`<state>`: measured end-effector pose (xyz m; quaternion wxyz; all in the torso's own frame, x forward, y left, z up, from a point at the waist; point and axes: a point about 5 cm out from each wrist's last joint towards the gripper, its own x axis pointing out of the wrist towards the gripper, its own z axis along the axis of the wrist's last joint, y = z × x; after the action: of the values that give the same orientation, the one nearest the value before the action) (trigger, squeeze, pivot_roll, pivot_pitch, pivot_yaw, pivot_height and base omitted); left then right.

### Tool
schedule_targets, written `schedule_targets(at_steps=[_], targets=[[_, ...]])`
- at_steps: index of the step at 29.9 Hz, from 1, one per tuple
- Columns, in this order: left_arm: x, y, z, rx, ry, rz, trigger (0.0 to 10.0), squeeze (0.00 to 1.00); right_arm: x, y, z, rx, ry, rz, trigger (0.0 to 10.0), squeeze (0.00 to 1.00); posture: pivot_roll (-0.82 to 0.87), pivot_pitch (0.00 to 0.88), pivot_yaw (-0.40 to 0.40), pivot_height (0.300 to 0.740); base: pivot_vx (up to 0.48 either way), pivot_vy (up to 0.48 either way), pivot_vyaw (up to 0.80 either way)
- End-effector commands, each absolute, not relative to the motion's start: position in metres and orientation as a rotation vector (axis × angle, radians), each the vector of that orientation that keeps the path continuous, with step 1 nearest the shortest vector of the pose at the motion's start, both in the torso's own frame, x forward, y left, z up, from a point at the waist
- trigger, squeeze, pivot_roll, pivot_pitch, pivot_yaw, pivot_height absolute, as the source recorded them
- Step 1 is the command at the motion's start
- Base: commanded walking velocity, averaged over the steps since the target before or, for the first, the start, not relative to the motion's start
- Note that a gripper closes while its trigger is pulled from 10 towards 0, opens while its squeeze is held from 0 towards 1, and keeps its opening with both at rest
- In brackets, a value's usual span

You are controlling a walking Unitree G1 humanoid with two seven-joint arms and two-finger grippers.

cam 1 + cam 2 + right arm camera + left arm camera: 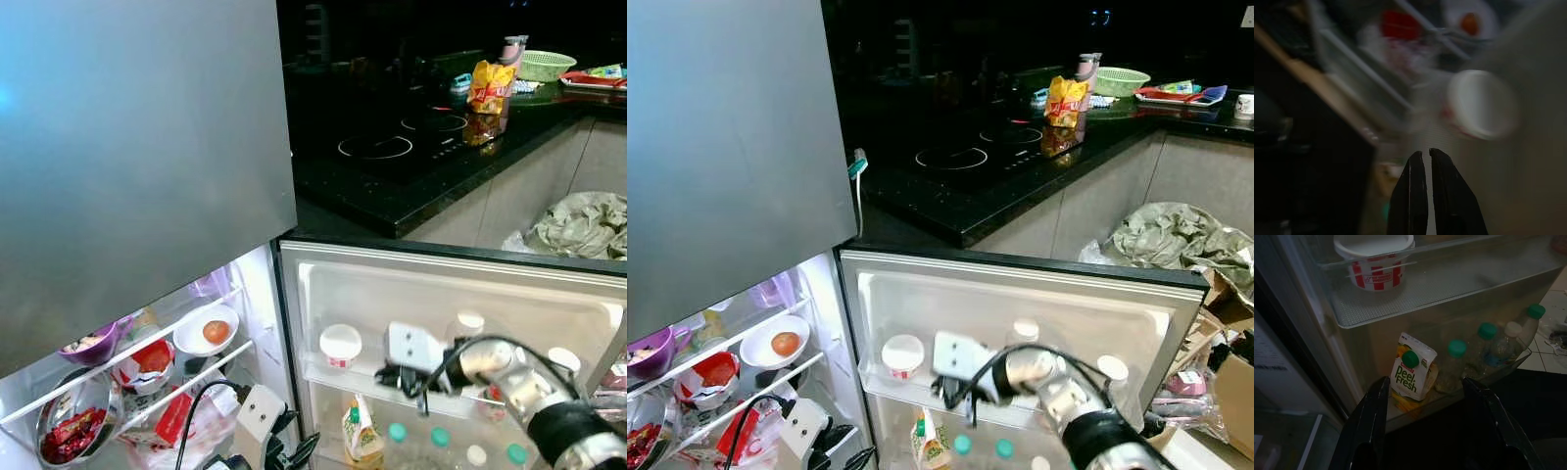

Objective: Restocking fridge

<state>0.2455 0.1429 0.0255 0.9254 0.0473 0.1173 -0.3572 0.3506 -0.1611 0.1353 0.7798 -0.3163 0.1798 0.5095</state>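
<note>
Right gripper: we see its two black fingers pressed together with nothing between them, held at the lower centre of the head views in front of the open fridge door's upper shelf. Just beside it, to the left on that shelf, stands a white tub with red stripes; its printing is too small for us to read.

Left gripper: fingers spread and empty, low at the bottom of the head views, facing the door's lower shelf. There we read "Peel Fresh" on a white carton with a green cap, standing next to a row of clear bottles with green and white caps.

Fridge interior, lower left of frame: a white bowl holding one orange fruit, a purple cup, a steel bowl with red packets.

Upper right: black counter with an induction hob, and a yellow snack bag whose print we cannot read.
</note>
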Motion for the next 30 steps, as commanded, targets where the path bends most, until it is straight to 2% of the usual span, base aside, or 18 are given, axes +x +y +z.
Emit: schedule_targets(at_steps=[1, 5, 9, 14, 20, 24, 26, 30], targets=[[0.244, 0.149, 0.024, 0.109, 0.259, -0.727, 10.0, 0.0, 0.357, -0.169, 0.144, -0.676, 0.365, 1.039, 10.0, 0.0, -0.05, 0.048, 0.041, 0.74, 0.0, 0.0, 0.0], [0.243, 0.147, 0.023, 0.11, 0.264, -0.736, 10.0, 0.0, 0.362, -0.183, 0.138, -0.764, 0.401, 0.915, 10.0, 0.0, -0.05, 0.047, 0.043, 0.74, 0.0, 0.0, 0.0], [0.244, 0.146, 0.024, 0.115, 0.265, -0.742, 10.0, 0.0, 0.354, -0.187, 0.113, -0.866, 0.488, 0.93, 10.0, 0.0, -0.04, 0.047, 0.039, 0.74, 0.0, 0.0, 0.0], [0.244, 0.146, 0.024, 0.116, 0.265, -0.743, 10.0, 0.0, 0.348, -0.186, 0.1, -0.888, 0.517, 0.945, 10.0, 0.0, -0.04, 0.047, 0.039, 0.74, 0.0, 0.0, 0.0], [0.242, 0.148, 0.024, 0.113, 0.268, -0.742, 10.0, 0.0, 0.338, -0.168, 0.087, -0.796, 0.509, 1.051, 10.0, 0.0, -0.04, 0.047, 0.042, 0.74, 0.0, 0.0, 0.0], [0.241, 0.148, 0.024, 0.114, 0.268, -0.746, 10.0, 0.0, 0.34, -0.156, 0.099, -0.682, 0.454, 1.125, 10.0, 0.0, -0.04, 0.046, 0.05, 0.74, 0.0, 0.0, 0.0], [0.241, 0.148, 0.024, 0.117, 0.269, -0.75, 10.0, 0.0, 0.338, -0.149, 0.109, -0.565, 0.434, 1.197, 10.0, 0.0, -0.05, 0.045, 0.05, 0.74, 0.0, 0.0, 0.0], [0.242, 0.148, 0.023, 0.121, 0.272, -0.752, 10.0, 0.0, 0.328, -0.144, 0.121, -0.494, 0.422, 1.341, 10.0, 0.0, -0.05, 0.04, 0.051, 0.74, 0.0, 0.0, 0.0]])
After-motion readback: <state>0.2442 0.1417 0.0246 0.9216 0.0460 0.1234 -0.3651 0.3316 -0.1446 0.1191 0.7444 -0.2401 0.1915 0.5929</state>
